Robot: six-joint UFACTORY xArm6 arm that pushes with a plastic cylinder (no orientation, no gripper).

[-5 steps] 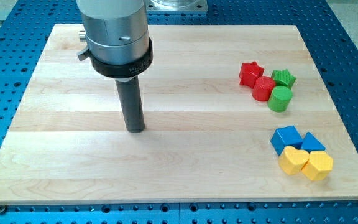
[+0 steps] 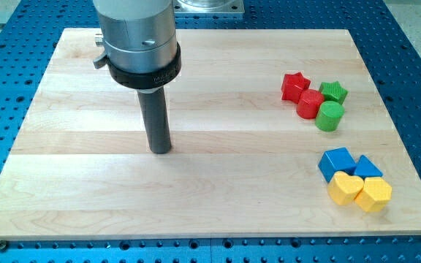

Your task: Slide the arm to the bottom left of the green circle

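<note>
Rightward: two red, two green (one round (image 2: pixel 330 116)), two blue, two yellow.

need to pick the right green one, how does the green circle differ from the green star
The green circle is a smooth round cylinder; the green star has points. The circle sits nearer the view's bottom, the star above it, both beside the red cylinder. Both share the colour and lie far right of my tip.

arm: upright, entering from the view's top | my tip (image 2: pixel 160 150): down, left of centre
</note>
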